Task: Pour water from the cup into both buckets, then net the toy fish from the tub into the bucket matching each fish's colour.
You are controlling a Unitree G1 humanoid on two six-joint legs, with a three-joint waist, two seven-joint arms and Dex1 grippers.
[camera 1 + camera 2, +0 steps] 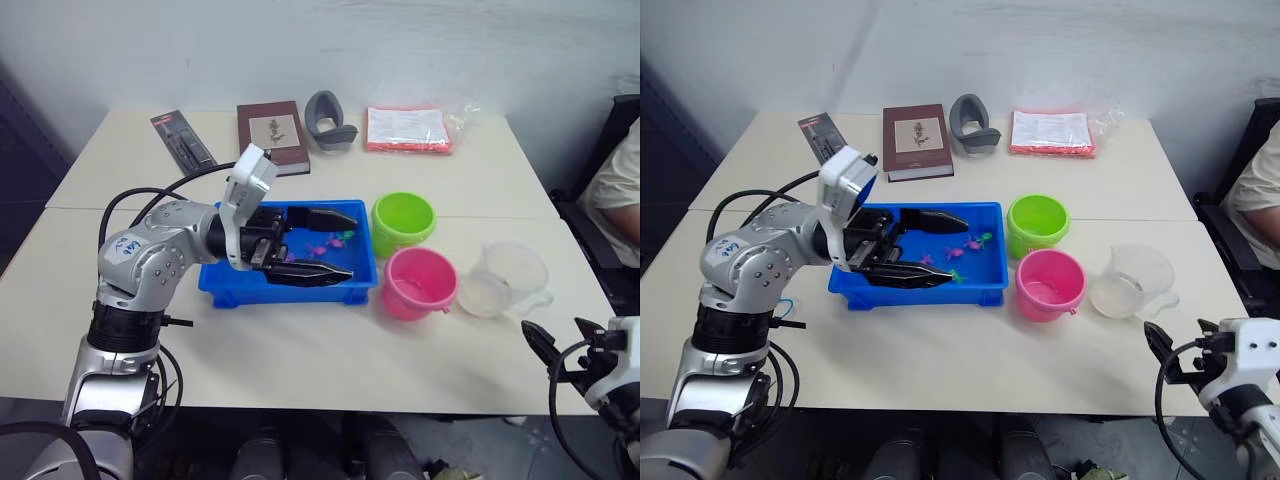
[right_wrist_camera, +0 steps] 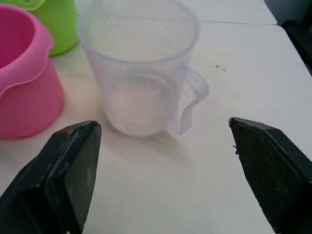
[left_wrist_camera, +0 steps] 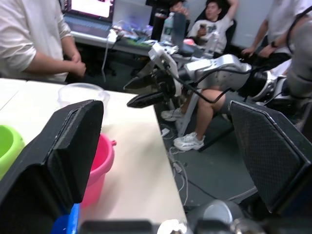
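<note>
The blue tub [image 1: 290, 294] sits mid-table with several tiny pink and green toy fish [image 1: 966, 245] in its right half. My left gripper [image 1: 352, 246] hovers over the tub, open and empty, its fingers pointing to the right. Right of the tub stand the green bucket [image 1: 403, 220] and, nearer, the pink bucket [image 1: 420, 283]. The clear cup [image 1: 505, 280] stands upright beside the pink one, its handle [image 2: 192, 105] turned toward my right gripper [image 2: 163, 124]. That gripper is open and empty, a short way back from the cup at the table's front right.
Along the back of the table lie a dark packet [image 1: 182, 140], a brown book [image 1: 272, 135], a grey curved object [image 1: 330, 122] and a pink packet in plastic [image 1: 407, 128]. A person [image 1: 620, 190] sits at the right edge. Bare tabletop [image 1: 300, 350] lies before the tub.
</note>
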